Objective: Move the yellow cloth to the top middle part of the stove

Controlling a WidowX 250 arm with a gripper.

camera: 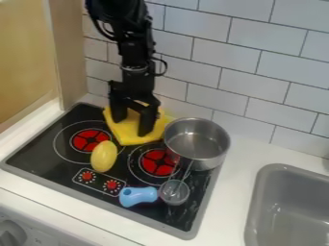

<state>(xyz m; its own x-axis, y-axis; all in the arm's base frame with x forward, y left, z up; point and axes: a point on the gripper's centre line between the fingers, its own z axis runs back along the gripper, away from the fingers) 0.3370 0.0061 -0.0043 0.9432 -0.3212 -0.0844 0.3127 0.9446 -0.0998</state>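
The black gripper hangs down from the top over the back of the stove. Its two fingers stand open, well apart, with yellow cloth showing between and beneath them. Spread out in a rough square, the yellow cloth lies at the back middle of the black stove top. The fingers cover parts of it, and whether their tips touch it I cannot tell.
In front of the cloth lies a yellow oval object. To its right stands a metal pot, with a small metal strainer and a blue plastic piece nearer the front. A grey sink is at right; a tiled wall rises behind.
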